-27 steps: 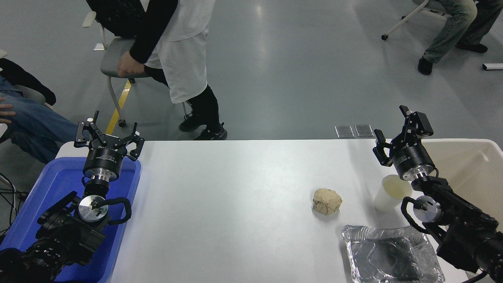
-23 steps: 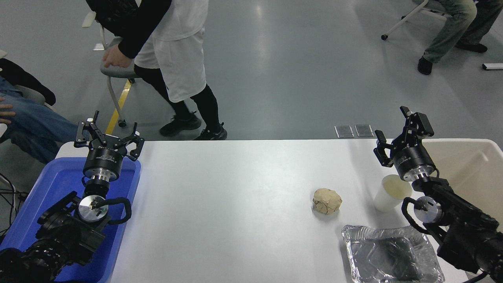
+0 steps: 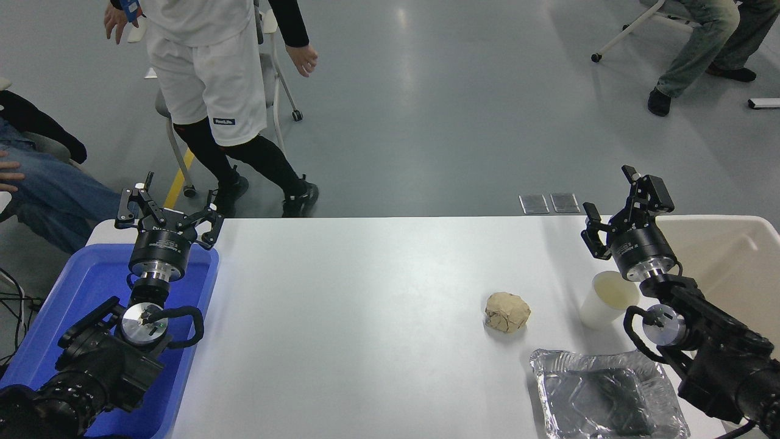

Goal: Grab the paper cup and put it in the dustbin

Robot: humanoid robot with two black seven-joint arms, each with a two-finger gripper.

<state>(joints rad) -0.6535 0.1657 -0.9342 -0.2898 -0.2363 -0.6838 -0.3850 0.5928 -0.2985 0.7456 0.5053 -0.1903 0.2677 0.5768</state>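
While the paper cup (image 3: 606, 300) stands beside the dustbin (image 3: 731, 268), the right end effector (image 3: 623, 204) hovers spread apart.

A crumpled paper ball (image 3: 507, 312) lies near a foil tray (image 3: 609, 395).

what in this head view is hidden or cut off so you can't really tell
- paper cup: its right side is covered by the right arm.
- dustbin: cut off by the right edge; part of its inside sits behind the right gripper.
- blue bin: much of its floor is under the parked left gripper and arm.
- silver foil tray: near edge cut off by the bottom edge.
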